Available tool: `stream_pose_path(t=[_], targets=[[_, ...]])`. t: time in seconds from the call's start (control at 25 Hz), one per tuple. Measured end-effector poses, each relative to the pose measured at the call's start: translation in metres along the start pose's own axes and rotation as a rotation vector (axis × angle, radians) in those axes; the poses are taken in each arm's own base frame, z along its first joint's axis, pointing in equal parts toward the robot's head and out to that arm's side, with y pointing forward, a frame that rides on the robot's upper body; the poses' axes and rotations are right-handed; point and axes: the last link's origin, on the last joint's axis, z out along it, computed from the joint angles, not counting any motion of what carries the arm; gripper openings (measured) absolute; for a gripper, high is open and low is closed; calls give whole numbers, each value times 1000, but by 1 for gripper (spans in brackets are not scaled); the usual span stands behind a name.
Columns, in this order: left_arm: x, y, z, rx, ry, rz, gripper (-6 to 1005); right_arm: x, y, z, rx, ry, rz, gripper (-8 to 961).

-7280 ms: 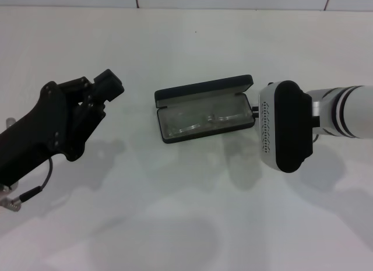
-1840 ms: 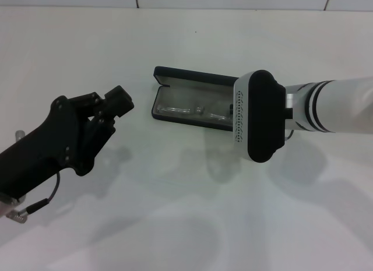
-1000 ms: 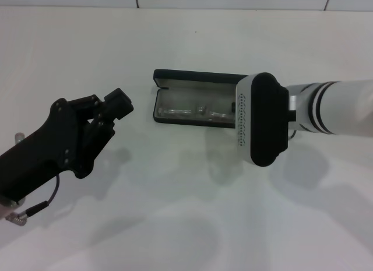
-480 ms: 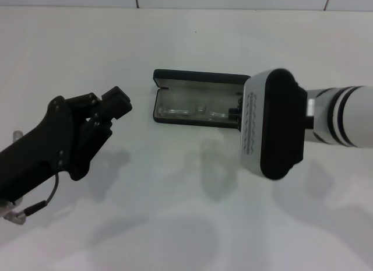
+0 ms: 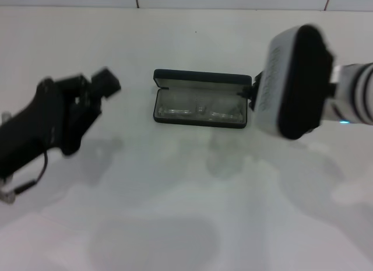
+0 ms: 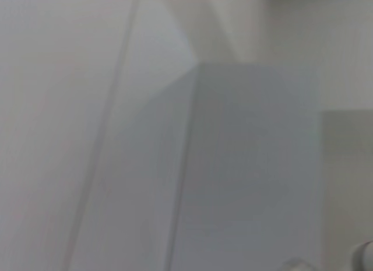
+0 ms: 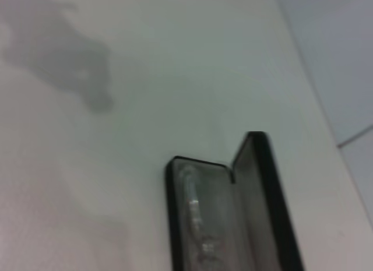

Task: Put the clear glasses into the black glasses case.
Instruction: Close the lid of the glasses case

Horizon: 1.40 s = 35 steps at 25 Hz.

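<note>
The right tool (image 5: 252,95) hovers just beside the right end of the black glasses case (image 5: 200,100); its fingers are partly hidden behind the wrist housing, but they are pressed almost together. The left tool (image 5: 105,83) hangs well apart to the left, its fingers blurred but also almost together.

Count: one case, one pair of clear glasses (image 5: 201,112), two tools.

The case lies open on the white worktop (image 5: 175,195) with the glasses inside the tray.

Compared with half a second earlier, the right arm has risen and pulled back toward the right, and the left arm has drawn back leftward. The case has not moved.

The right wrist view cuts off the case's near end.
</note>
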Motion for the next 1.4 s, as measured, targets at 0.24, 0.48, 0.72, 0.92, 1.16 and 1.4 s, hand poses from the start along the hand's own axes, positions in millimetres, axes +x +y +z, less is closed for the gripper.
stream_pose_path(t=[0.24,0.48,0.72,0.92,1.16,1.4], targets=[[14,-48,11,91,-111,9,75,16,0,-45,-107,-45,239,44],[29,-95,63,40,-313,-21,141,44,50,-92,-512,-136,303,44],[16,-125,105,108,-565,33,175,55,67,-113,-602,-264,347,45],[-5,-128,128,121,-714,32,177,66,65,-116,-604,-312,386,46],[-20,-124,137,123,-767,37,180,83,58,-113,-575,-404,471,46],[-33,-123,144,137,-811,48,183,96,55,-112,-559,-466,536,57]])
